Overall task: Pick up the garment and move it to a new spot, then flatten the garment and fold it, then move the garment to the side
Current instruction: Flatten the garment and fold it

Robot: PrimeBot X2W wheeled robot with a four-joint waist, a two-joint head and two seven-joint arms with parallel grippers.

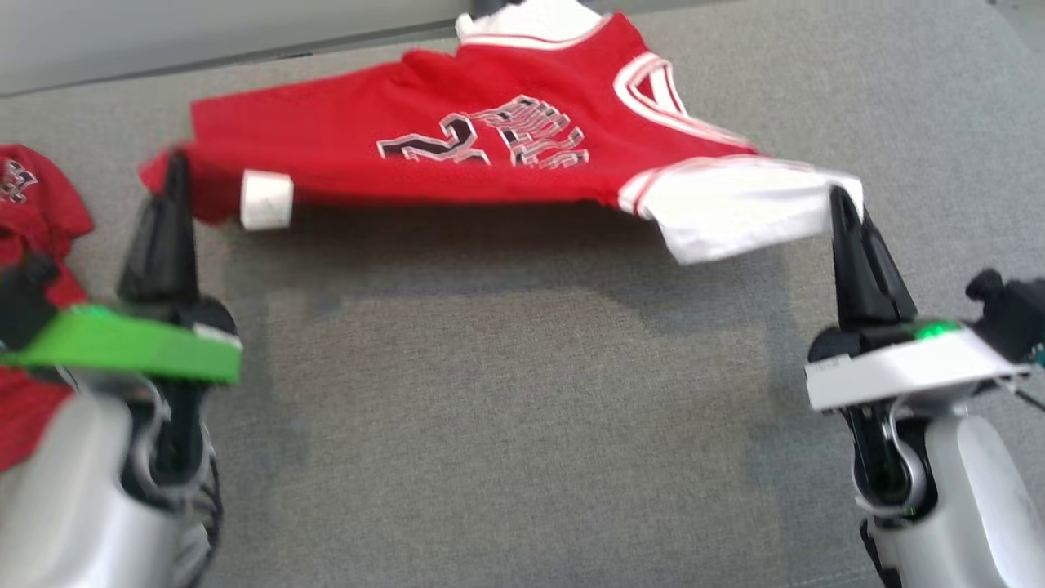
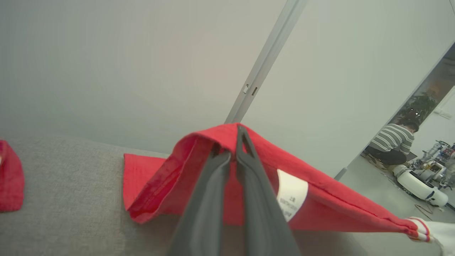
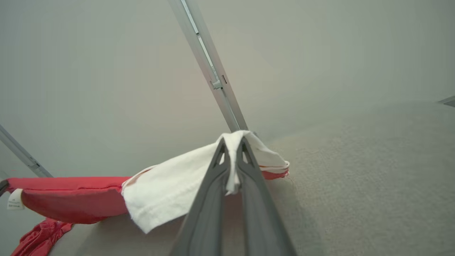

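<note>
The garment is a red jersey with white sleeves and a printed number, stretched in the air above the grey cloth surface between both arms. My left gripper is shut on its red hem corner; the left wrist view has the red cloth draped over the closed fingers, a white label beside them. My right gripper is shut on the white sleeve. From the right wrist, the white sleeve is pinched between the fingertips, with the red body hanging left.
Another red garment lies crumpled at the left edge of the grey surface. A pale wall with a metal strip runs along the far side. A person crouches far off through a doorway beside equipment.
</note>
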